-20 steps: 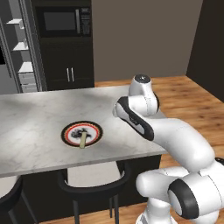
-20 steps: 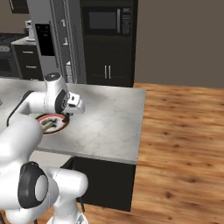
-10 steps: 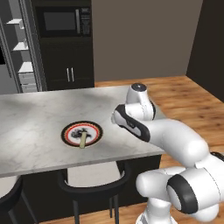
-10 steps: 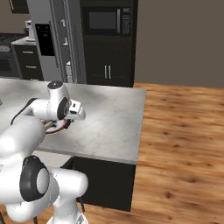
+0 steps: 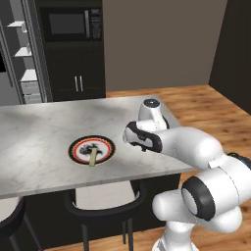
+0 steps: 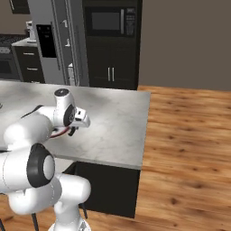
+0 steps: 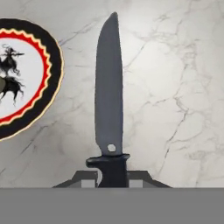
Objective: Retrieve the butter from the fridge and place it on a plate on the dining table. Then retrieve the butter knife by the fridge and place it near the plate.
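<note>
While the gripper has dropped lower toward the table, its fingers pinch the knife; plate and butter stay beside them.

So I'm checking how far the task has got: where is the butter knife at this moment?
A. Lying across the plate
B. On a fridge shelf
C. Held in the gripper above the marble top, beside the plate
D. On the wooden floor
C: the hand view shows the butter knife with its handle in the shut gripper, blade over the dining table beside the plate.
</note>
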Tool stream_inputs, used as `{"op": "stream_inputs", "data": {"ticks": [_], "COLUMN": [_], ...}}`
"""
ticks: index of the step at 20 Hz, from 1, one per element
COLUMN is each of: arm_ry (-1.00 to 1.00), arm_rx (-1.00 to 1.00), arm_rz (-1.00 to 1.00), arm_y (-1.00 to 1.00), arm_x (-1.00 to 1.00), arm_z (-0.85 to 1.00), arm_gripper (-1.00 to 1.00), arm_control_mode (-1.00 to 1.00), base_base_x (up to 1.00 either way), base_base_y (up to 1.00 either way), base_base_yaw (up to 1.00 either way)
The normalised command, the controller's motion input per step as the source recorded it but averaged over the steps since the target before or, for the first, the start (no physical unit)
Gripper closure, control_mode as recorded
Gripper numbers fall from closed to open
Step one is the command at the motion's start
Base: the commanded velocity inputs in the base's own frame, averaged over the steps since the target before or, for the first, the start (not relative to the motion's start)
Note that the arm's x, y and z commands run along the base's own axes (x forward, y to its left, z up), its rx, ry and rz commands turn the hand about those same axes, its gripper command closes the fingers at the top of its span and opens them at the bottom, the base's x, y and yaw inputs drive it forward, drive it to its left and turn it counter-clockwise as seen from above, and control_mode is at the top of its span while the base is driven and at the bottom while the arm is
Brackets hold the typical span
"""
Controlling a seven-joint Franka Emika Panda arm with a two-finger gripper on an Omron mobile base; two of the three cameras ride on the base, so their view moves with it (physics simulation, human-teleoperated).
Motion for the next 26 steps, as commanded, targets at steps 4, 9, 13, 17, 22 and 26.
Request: {"op": "stream_inputs", "data": {"ticks": [4,9,13,17,22,26], "arm_ry": [0.11,0.06,0.07,0.03,0.0,0.04], "arm_rx": [0.0,0.0,0.0,0.0,0.0,0.0], "arm_rz": [0.0,0.0,0.0,0.0,0.0,-0.03], "arm_y": [0.0,0.0,0.0,0.01,0.04,0.11], "arm_x": [0.27,0.28,0.34,0.39,0.31,0.31], "arm_z": [-0.27,-0.22,-0.11,-0.08,-0.13,-0.2], "arm_gripper": [1.0,1.0,1.0,1.0,1.0,1.0], "arm_control_mode": [-1.0,-1.0,-1.0,-1.0,-1.0,-1.0], "base_base_x": [0.0,0.0,0.0,0.0,0.0,0.0], "base_base_y": [0.0,0.0,0.0,0.0,0.0,0.0], "base_base_yaw": [0.0,0.0,0.0,0.0,0.0,0.0]}}
